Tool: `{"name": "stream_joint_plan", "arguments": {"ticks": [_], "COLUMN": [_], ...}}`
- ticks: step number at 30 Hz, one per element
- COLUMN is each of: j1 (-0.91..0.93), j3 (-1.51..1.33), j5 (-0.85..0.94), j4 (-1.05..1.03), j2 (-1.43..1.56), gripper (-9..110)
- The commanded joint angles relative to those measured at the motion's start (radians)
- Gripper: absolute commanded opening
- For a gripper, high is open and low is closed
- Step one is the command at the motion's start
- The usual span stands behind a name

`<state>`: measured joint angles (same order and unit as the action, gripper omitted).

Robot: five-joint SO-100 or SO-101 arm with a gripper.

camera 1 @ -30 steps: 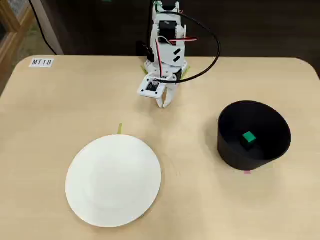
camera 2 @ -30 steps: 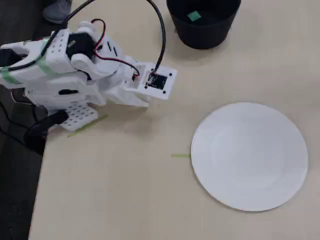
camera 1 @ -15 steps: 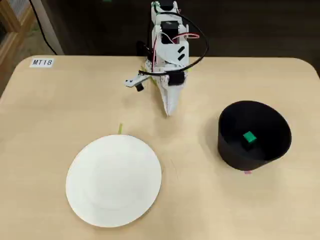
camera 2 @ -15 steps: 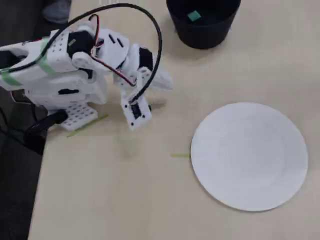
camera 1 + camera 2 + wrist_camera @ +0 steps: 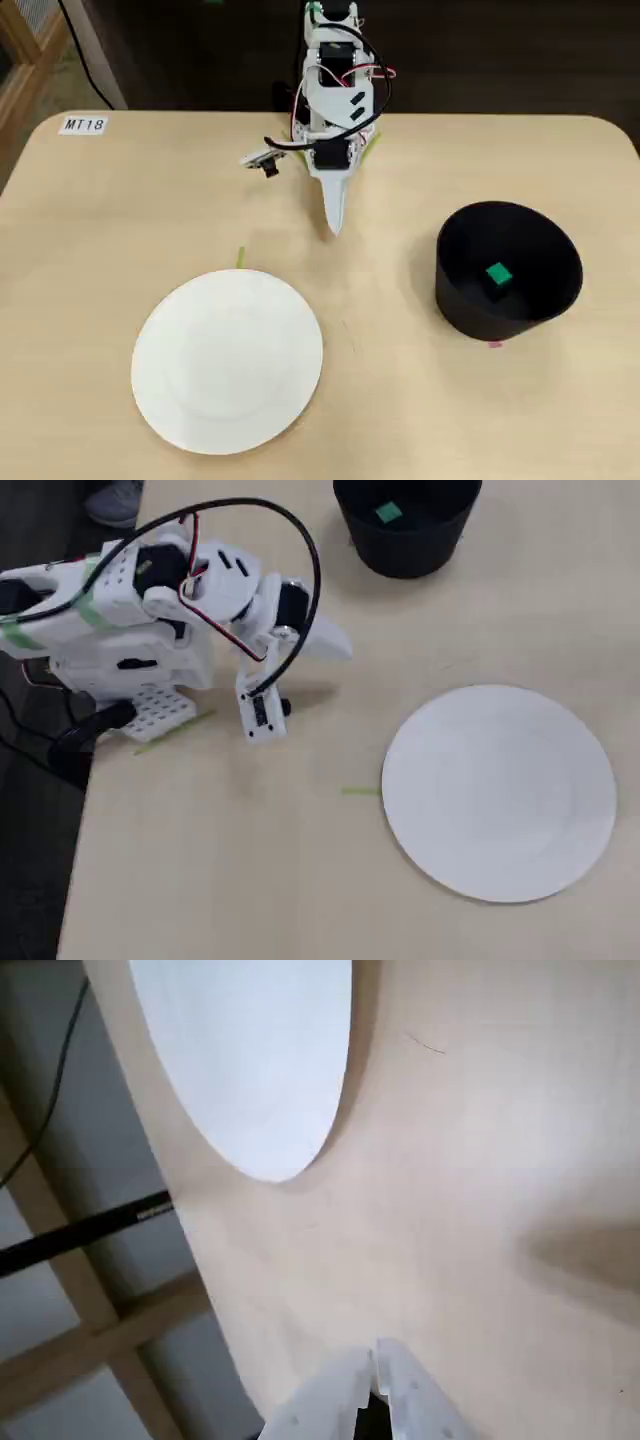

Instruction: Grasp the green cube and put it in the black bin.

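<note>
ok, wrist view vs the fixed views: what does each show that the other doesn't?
Only the wrist view: a close look at the end effector, fingertips meeting, nothing between them, plus the wooden frame beyond the table edge.

Only the fixed views: the green cube lying inside the black bin, the arm's body with its cables, the MT18 label, and the thin green tape strip by the plate.

Both: the white plate, bare, and the tan table.
</note>
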<state>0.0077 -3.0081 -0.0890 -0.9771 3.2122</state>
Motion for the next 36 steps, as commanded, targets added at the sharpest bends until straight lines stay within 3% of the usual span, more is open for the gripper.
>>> {"name": "stream_joint_plan", "arguments": {"ticks": [1,36], "j1": [-0.005,-0.006], "j3": [0.028,0.009], "j5": [-0.008,0.003], "j4": [0.017,0.069], "j2": [-0.006,-0.006], "gripper": [0,0]}}
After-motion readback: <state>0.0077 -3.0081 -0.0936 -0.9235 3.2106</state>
